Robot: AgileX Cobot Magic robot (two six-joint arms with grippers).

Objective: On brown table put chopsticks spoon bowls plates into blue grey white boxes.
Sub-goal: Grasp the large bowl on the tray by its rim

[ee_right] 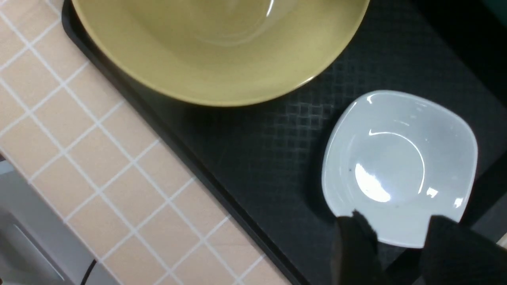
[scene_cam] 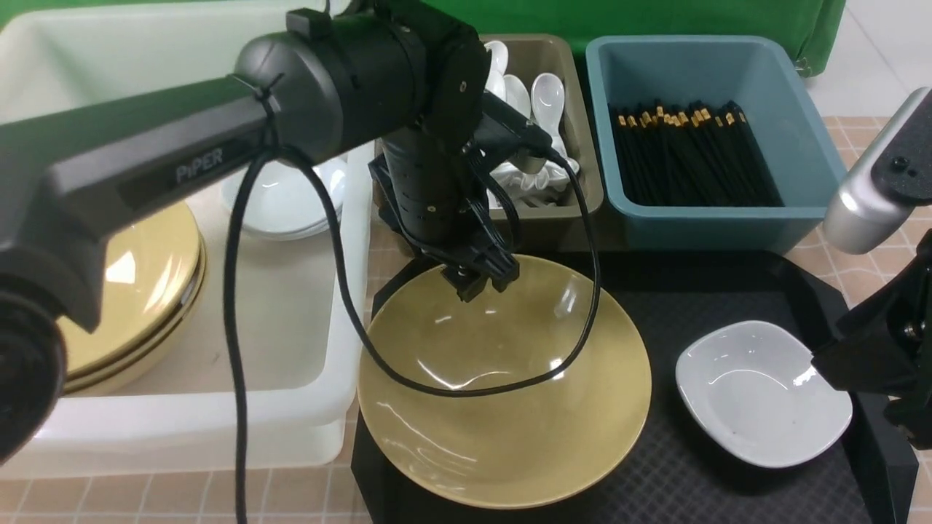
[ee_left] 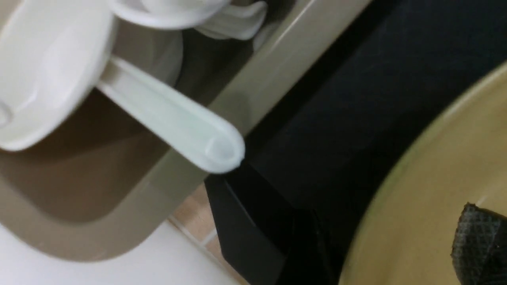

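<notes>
Two arms at the dishes on the black tray (scene_cam: 728, 291)

Front: left gripper (scene_cam: 484, 280) meets the yellow bowl's (scene_cam: 510, 407) far rim, jaws unreadable. Left wrist: spoons (ee_left: 170, 114) lie in the grey box (ee_left: 253, 75). Right wrist: right gripper (ee_right: 396, 221) has its jaws part open high above the white plate's (ee_right: 400, 166) edge.

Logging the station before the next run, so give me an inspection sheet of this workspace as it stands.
Surface: brown table, tiled, carrying a black tray.
Job's things: yellow bowl and white plate on the tray; stacked bowls and small plates in the white tub; spoons in the grey box; chopsticks in the blue box.
Clutter: nothing seen.
Grippers: left gripper at the yellow bowl's far rim, jaws unclear; right gripper part open high above the white plate's edge.
Cables: black cable sags over the yellow bowl.
Surroundings: green cloth behind the boxes.
</notes>
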